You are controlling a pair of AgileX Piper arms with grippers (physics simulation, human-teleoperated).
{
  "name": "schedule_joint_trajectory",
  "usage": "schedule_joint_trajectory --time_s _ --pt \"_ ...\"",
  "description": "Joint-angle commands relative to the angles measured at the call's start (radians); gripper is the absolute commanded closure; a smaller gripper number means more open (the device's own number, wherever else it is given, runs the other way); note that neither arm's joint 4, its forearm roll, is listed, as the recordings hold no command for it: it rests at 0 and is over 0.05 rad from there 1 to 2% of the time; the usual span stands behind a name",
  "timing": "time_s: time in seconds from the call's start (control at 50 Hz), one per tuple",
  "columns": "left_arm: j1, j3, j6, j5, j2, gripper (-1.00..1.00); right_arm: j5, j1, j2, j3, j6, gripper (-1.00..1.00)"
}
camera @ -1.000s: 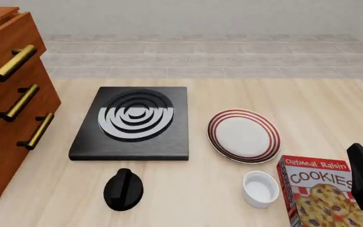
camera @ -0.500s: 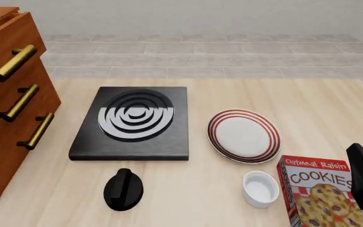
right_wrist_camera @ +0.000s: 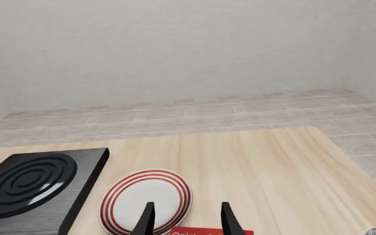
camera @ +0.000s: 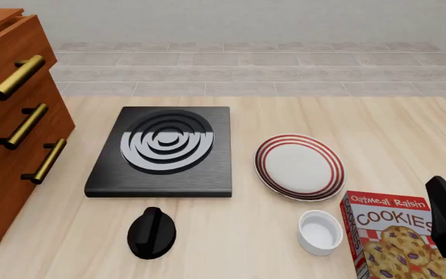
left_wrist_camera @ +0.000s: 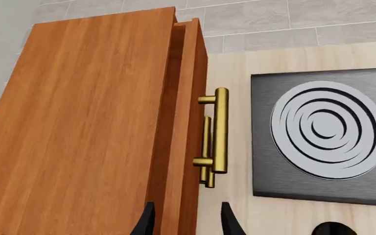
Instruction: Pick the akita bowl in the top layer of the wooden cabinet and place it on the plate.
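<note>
Between the earlier front views and this one almost nothing is altered — the wooden cabinet [camera: 10,116] has not moved, its top layer [left_wrist_camera: 188,98] barely ajar. The left gripper [left_wrist_camera: 186,220] and right gripper [right_wrist_camera: 186,219] are held with fingers apart. The akita bowl is not visible — presumably inside; the plate [camera: 299,166] is bare.

Black square stove [camera: 161,152] lies flat on the table [camera: 394,133] — black knob [camera: 151,232] in front; small white bowl [camera: 320,232] touches the cookie box [camera: 389,235].
</note>
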Motion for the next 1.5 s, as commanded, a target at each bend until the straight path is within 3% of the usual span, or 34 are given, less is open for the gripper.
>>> schedule_joint_trajectory --time_s 0.02,0.76,1.5 --pt "0.018 0.041 0.000 -0.023 0.007 -1.00 -0.002 0.000 0.002 0.000 0.001 -1.00" --pt "0.026 0.126 -0.003 -0.049 0.030 -1.00 0.005 -0.003 -0.005 0.000 0.004 -1.00" --pt "-0.161 0.099 -0.080 -0.005 0.052 -1.00 0.011 0.008 -0.010 -0.001 0.002 -1.00"
